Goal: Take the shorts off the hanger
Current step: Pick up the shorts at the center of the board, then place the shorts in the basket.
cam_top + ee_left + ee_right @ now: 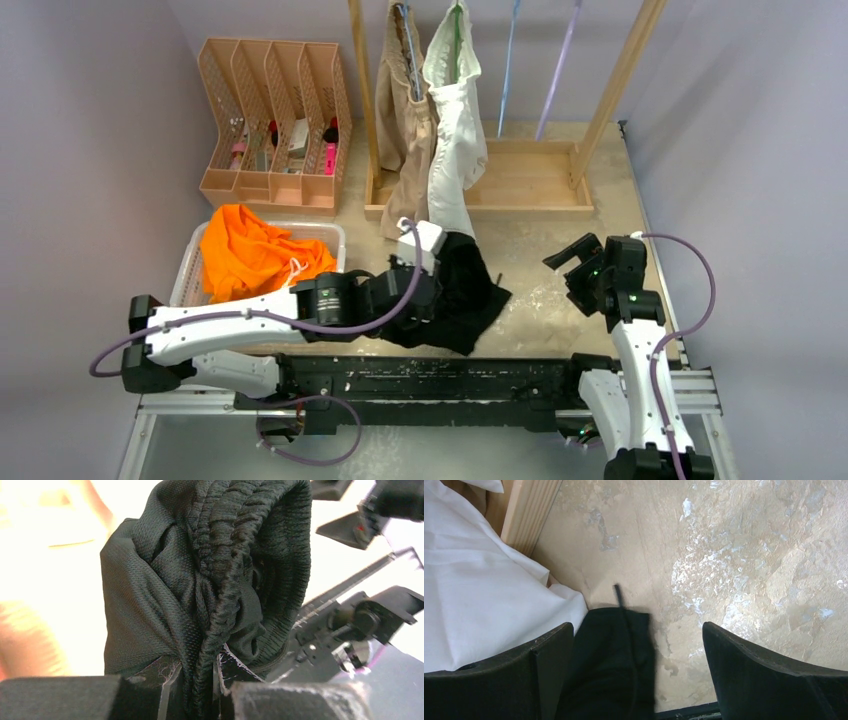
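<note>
The black shorts (465, 295) hang bunched from my left gripper (432, 285), low over the table's middle. In the left wrist view that gripper (197, 667) is shut on their gathered waistband (220, 580). The white shorts (455, 130) and the beige shorts (403, 110) hang on hangers on the wooden rack (520, 185) at the back. The orange shorts (255, 255) lie in a white basket (190, 262) on the left. My right gripper (578, 262) stands open to the right, holding nothing. In its own view the right gripper (636, 630) looks down on an edge of the black shorts (609, 665) and the white shorts (474, 605).
A peach file organizer (270, 120) with small items stands at the back left. A blue hanger (510, 60) and a purple hanger (560, 70) hang without clothes on the rack's right half. Grey walls close in on both sides.
</note>
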### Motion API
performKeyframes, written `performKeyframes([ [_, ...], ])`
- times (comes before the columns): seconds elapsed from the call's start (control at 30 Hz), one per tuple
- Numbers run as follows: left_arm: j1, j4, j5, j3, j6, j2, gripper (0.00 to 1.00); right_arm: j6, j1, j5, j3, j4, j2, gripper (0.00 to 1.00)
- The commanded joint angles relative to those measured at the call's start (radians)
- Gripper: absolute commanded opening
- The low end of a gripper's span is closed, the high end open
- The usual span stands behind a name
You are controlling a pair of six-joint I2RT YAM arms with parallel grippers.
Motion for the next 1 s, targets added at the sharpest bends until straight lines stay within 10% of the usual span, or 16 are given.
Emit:
performKeyframes([
  [0.0,-0.004,-0.14,-0.257,0.046,-0.12,-0.12,0.0,-0.007,0.003,-0.022,0.033,0.02,-0.015,1.0],
  [0.43,0.013,-0.609,-0.818,0.296,-0.275,-0.13,0.0,-0.037,0.003,0.084,0.122,-0.003,-0.025,0.99],
  [0.67,0.332,-0.44,-0.663,0.423,0.058,-0.096,0.0,-0.056,0.002,0.089,0.153,-0.021,-0.027,1.0],
  [0.97,0.362,-0.613,-0.809,0.691,0.042,-0.079,0.0,-0.063,0.002,0.09,0.139,-0.021,-0.048,1.0],
])
